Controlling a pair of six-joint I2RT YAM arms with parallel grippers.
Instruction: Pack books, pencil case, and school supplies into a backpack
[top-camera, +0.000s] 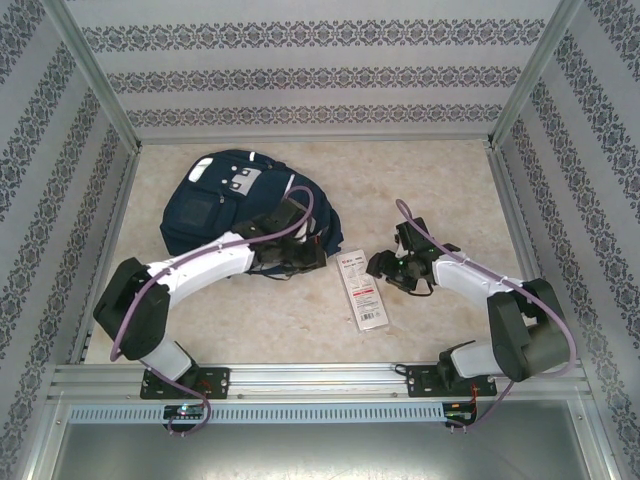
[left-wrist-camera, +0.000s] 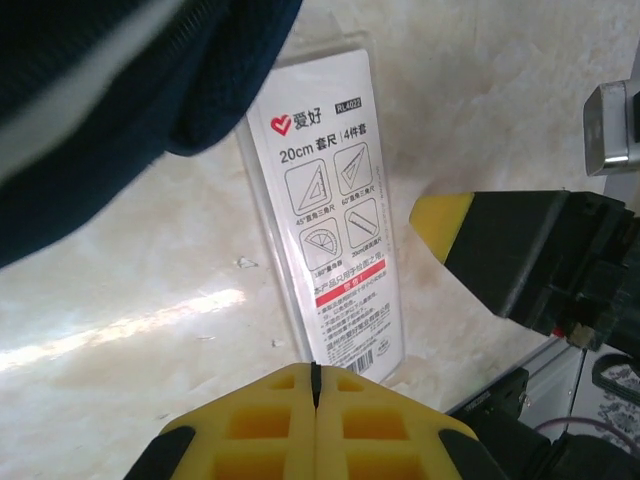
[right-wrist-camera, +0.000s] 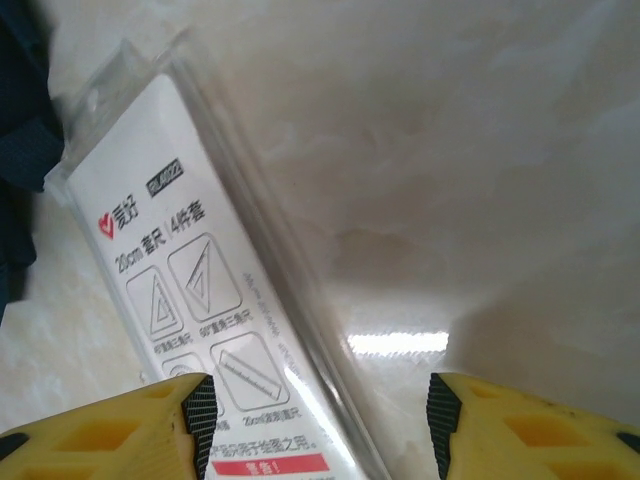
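The navy backpack (top-camera: 215, 200) lies at the table's back left; its dark fabric also fills the upper left of the left wrist view (left-wrist-camera: 110, 90). A long white packet with red print (top-camera: 364, 290) lies flat between the arms, printed side up (left-wrist-camera: 330, 220) (right-wrist-camera: 190, 290). My left gripper (top-camera: 315, 256) is at the backpack's right edge, facing the packet, its yellow pads (left-wrist-camera: 345, 420) pressed together with nothing seen between them. My right gripper (top-camera: 385, 266) hovers open at the packet's right side (right-wrist-camera: 320, 410): one finger over the packet, the other over bare table. The books and pencil case are out of view.
Patterned walls and aluminium posts (top-camera: 100, 90) close in the table on three sides. A metal rail (top-camera: 320, 380) with both arm bases runs along the near edge. Bare marble-look tabletop (top-camera: 450, 190) lies behind the right arm.
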